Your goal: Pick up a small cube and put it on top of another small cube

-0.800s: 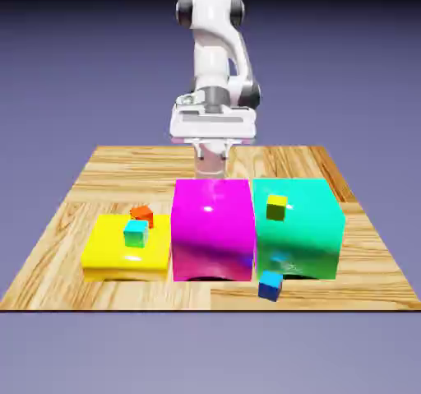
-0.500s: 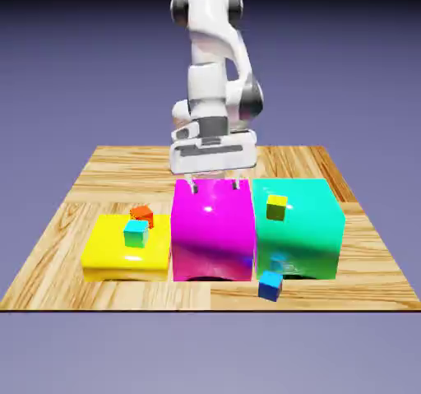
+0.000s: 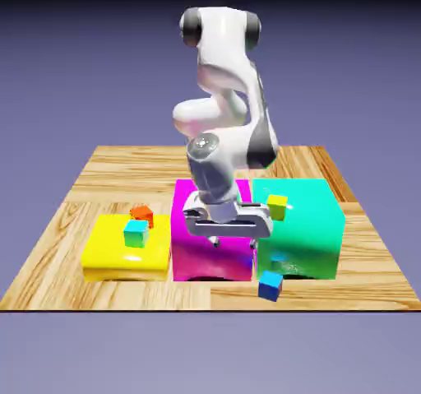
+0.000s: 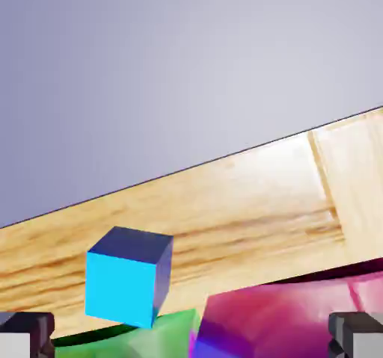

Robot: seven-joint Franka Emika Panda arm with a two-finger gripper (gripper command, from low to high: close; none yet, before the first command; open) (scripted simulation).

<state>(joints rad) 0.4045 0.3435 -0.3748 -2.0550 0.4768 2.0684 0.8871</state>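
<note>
Exterior view, wooden table [image 3: 123, 170], seemingly blue-violet backdrop [image 3: 345, 63]

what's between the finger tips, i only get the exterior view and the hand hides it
Observer: In the hand view the gripper stands open, its two tips far apart, with nothing clamped between them.
Operator: ok, does the hand camera catch the blue cube
Observer: Yes, all of it is in frame, left of the middle, with bare wood of the table beyond it.
Operator: and which big blocks does it see
Observer: Parts of two along the bottom edge: the green block near the left tip, and the magenta block reaching over to the right one.
</note>
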